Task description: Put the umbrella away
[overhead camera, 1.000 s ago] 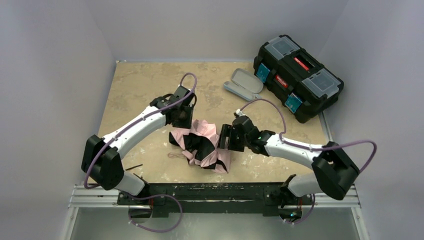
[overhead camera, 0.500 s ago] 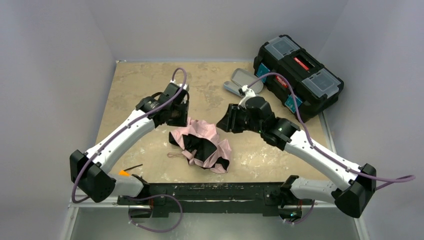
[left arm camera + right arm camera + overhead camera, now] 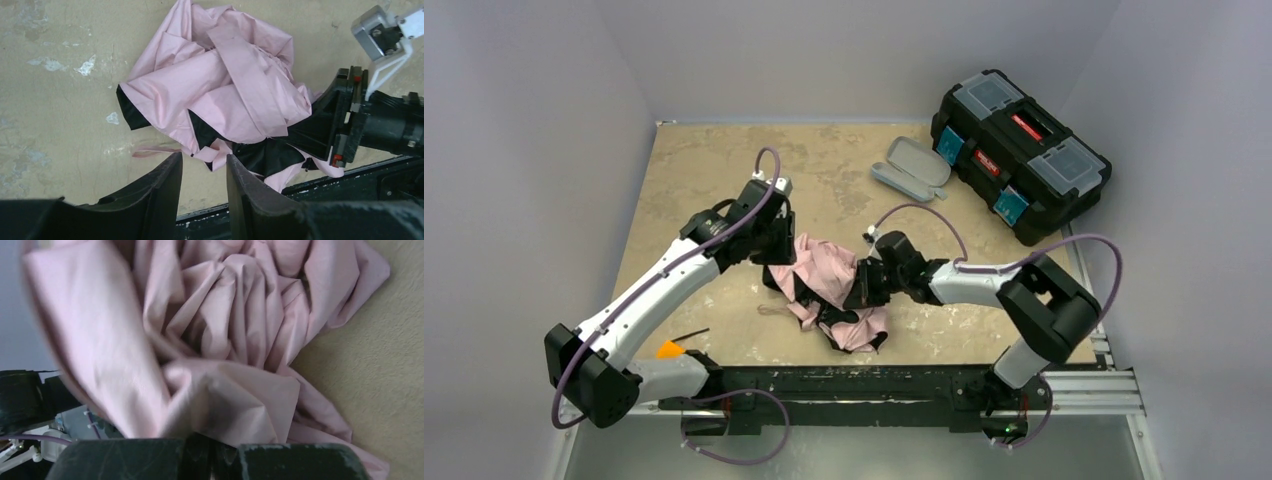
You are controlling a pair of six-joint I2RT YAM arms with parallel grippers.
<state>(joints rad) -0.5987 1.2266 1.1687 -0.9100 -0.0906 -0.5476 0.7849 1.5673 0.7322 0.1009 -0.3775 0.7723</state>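
Because the crumpled pale pink fabric umbrella likely handles light, limp and slippery, grip its rigid core: right fingers clamp canopy cloth, left fingers part-open, empty.

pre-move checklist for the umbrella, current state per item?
1. Right gripper shut on umbrella fabric: ok.
2. Left gripper open, empty, above umbrella: ok.
3. Umbrella folded neatly: not ok, loosely bunched.
4. Shaft and handle located: cannot tell, not visible among the fabric.
5. Grey case open, apart from umbrella: ok.
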